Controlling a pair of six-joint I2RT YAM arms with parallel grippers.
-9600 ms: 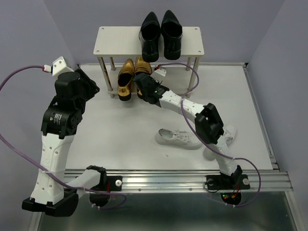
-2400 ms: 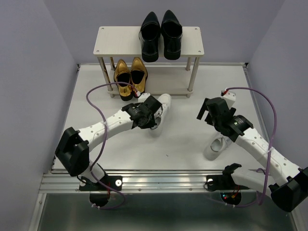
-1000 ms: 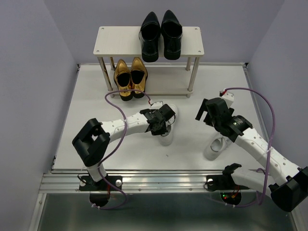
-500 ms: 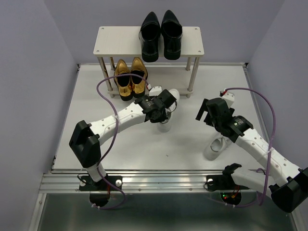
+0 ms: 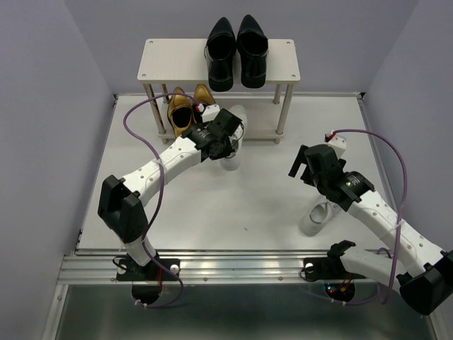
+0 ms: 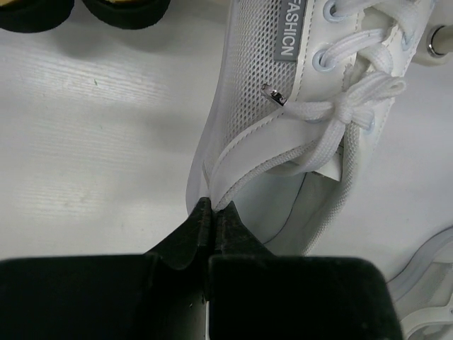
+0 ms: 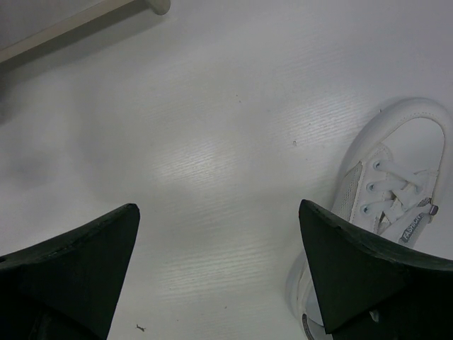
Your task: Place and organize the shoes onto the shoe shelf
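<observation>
A white sneaker points toe-first at the lower tier of the shoe shelf, right beside the gold loafers. My left gripper is shut on the thin collar edge near its heel; its laces and mesh side fill the left wrist view. Two black dress shoes stand on the top board. The other white sneaker lies on the table by my right arm, also seen in the right wrist view. My right gripper hovers open above the table, holding nothing.
The shelf's right front leg stands just right of the held sneaker. Grey walls close in the table on the left, right and back. The edge of the shelf's lower board shows at the top left of the right wrist view.
My left arm has carried the white sneaker from mid-table up toward the shelf's lower tier, beside the gold loafers. The right arm has moved away to the right, and the second sneaker has stayed put.
</observation>
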